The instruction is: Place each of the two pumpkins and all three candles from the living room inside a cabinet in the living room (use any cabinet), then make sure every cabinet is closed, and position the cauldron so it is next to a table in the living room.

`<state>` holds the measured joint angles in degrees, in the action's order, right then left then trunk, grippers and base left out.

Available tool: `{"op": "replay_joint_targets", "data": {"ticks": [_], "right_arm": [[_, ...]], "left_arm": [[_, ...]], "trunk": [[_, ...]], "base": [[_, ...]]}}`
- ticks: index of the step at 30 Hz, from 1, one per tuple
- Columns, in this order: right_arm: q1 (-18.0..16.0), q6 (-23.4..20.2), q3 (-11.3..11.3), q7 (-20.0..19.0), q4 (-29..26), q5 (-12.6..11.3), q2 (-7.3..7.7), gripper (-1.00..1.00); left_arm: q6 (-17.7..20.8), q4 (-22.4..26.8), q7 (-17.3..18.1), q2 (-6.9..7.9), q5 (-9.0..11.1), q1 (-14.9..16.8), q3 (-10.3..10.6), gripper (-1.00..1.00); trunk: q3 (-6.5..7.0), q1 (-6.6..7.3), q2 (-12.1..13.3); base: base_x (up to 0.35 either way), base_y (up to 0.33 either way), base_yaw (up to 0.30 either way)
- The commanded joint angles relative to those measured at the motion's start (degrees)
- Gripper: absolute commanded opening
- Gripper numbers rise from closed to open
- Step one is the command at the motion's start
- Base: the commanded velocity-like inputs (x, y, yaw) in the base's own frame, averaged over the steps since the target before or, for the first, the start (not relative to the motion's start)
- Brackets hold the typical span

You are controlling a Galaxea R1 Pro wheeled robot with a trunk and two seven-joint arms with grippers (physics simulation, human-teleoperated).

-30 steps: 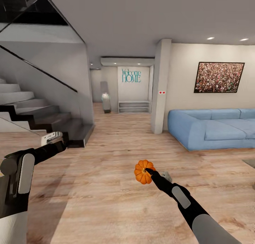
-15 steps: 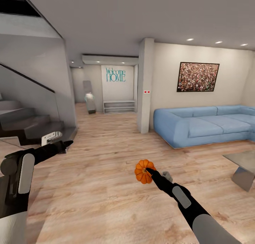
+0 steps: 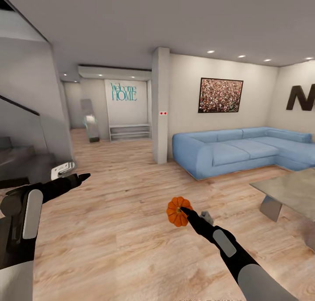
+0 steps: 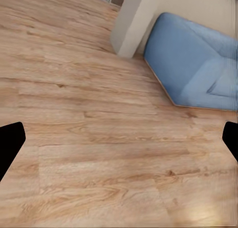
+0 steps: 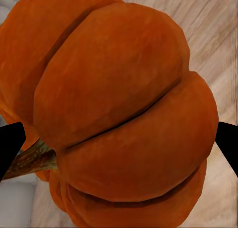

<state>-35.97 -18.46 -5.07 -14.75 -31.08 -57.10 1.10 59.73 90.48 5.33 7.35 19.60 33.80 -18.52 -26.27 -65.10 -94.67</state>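
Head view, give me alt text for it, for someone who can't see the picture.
The robot's right pincer holds an orange pumpkin out over a light wood floor, while the empty left pincer reaches forward. Beyond are a blue sofa, a grey table and a "Welcome HOME" wall sign.

- The right arm reaches forward and inward from low on the robot's right side in the head view, forearm angled upward.
- The right gripper is clamped on a pumpkin, its dark fingers pressing both sides in the right wrist view.
- The left arm extends forward, elbow bent.
- The left gripper is empty, with its fingers spread wide apart.
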Motion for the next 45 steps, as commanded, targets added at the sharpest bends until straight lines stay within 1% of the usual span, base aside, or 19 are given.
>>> {"op": "replay_joint_targets", "data": {"ticks": [1,8,25,34,45], "right_arm": [[-0.07,-0.09,-0.2,-0.01,-0.03,-0.58,0.03,-1.0],[-0.07,-0.09,-0.08,0.03,-0.03,-0.66,0.08,-1.0],[-0.07,-0.1,-0.03,0.16,0.01,-0.71,-0.02,-1.0],[-0.07,-0.09,-0.03,0.16,0.05,-0.73,-0.06,-1.0],[-0.07,-0.09,-0.03,0.19,0.05,-0.73,-0.13,-1.0]], "left_arm": [[0.27,0.05,0.56,0.01,-0.44,0.04,-0.1,1.0],[0.27,0.05,0.56,-0.01,-0.44,0.04,-0.11,1.0],[0.27,0.05,0.48,-0.06,-0.44,0.04,-0.04,1.0],[0.27,0.05,0.48,-0.06,-0.44,0.04,-0.02,1.0],[0.27,0.05,0.46,-0.06,-0.44,0.04,-0.02,1.0]], "trunk": [[-0.06,0.0,-0.04],[-0.06,0.0,-0.04],[-0.44,0.0,-0.04],[-0.67,0.0,-0.04],[-0.95,0.0,-0.04]], "base": [[0.0,0.0,-0.276],[0.089,0.0,-0.276],[0.313,-0.025,-0.274],[0.11,-0.009,-0.274],[0.3,0.022,-0.274]]}}
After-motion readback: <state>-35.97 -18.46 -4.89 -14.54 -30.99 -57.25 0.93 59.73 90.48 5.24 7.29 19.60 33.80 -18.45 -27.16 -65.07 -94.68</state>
